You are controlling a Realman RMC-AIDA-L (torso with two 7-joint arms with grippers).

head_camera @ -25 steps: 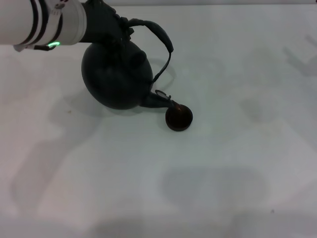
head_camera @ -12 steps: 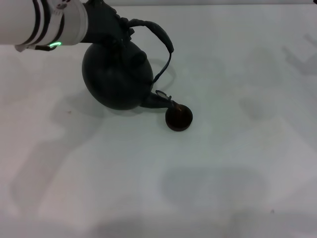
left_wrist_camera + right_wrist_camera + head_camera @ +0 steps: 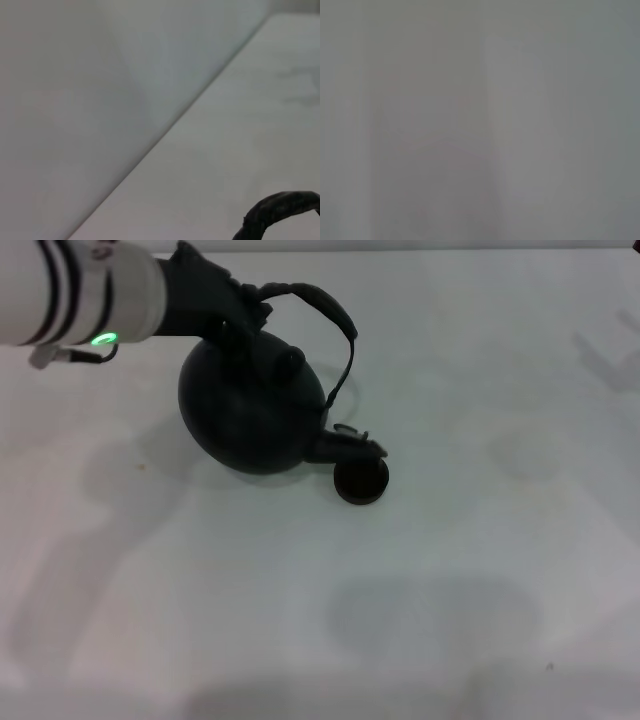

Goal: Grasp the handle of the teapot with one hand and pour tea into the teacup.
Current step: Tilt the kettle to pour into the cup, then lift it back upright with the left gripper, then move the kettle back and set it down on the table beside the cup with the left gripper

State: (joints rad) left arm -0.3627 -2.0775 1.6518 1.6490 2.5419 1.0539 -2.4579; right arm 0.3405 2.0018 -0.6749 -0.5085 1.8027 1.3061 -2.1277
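Pouring step, entry as recorded. Teapot [image 3: 250,405]: black, round, hung tilted over the table, left of centre, spout reaching over the teacup's [image 3: 361,480] near rim. Teacup: small, dark, stood on the table just beside the pot. Handle [image 3: 325,310]: arched over the lid, its left end held by my left gripper [image 3: 225,305]; how tightly the fingers closed I could not tell, being dark against dark. Right gripper: not seen. Judgement: pouring just ended; next, the pot wanted levelling gently.
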